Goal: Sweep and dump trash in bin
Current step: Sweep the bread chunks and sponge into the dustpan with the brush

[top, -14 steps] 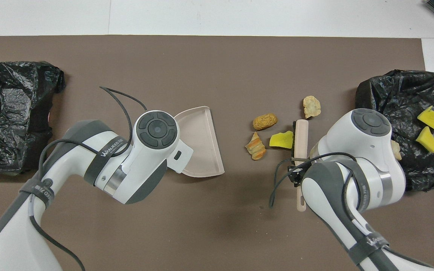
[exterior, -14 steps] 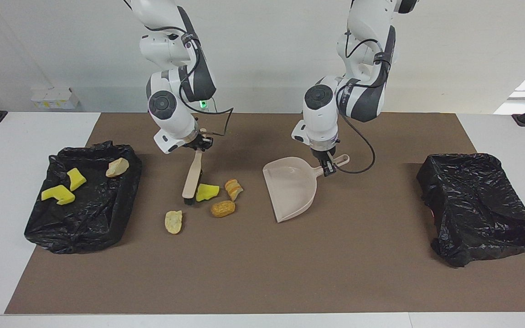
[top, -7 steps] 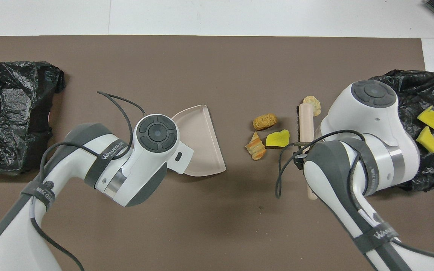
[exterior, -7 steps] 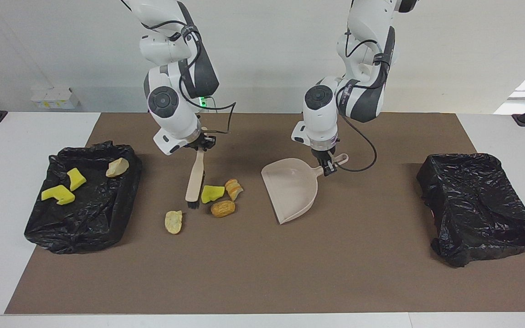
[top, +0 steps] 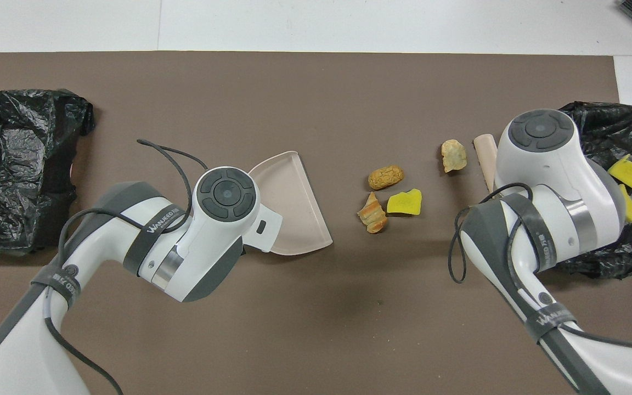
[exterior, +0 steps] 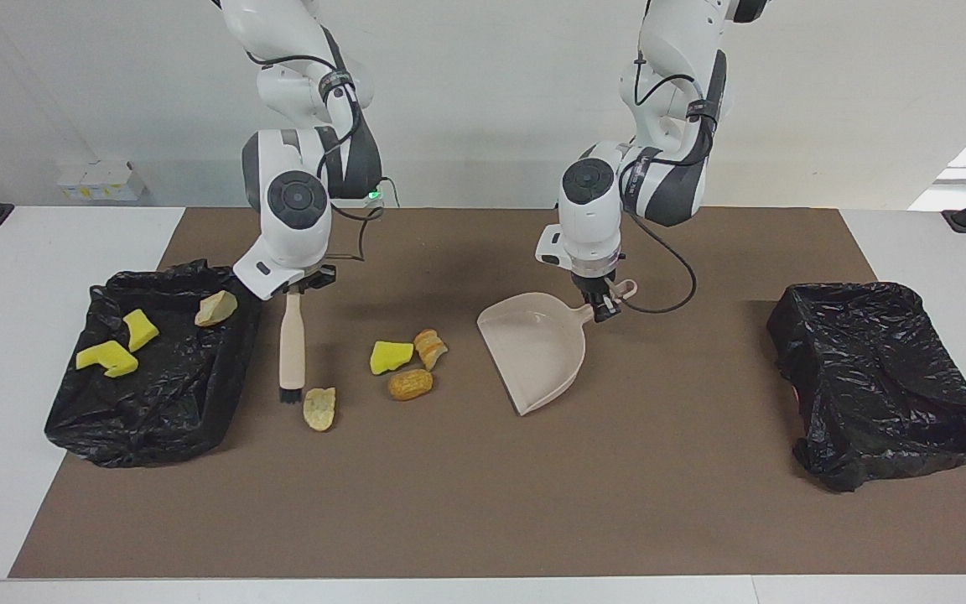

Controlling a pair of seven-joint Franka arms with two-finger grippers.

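Brown mat (exterior: pixel 466 503), brush-gripping right hand (exterior: pixel 297 287) tilted

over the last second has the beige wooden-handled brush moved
Yes. The beige wooden-handled brush in the right gripper shifted away from the yellow sponge chunk, toward the black-lined bin.

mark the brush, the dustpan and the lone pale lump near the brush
brush (exterior: pixel 291 344), facing view, middle of the handle
dustpan (exterior: pixel 533 352), facing view, inside of the pan
pale lump (exterior: pixel 319 408), facing view, its middle

Open mat between dustpan (exterior: pixel 533 356) and trash cluster (exterior: pixel 407 365). Brush (exterior: pixel 291 348) stands beside the pale lump (exterior: pixel 319 408). Bare mat from dustpan to empty bin (exterior: pixel 877 377).
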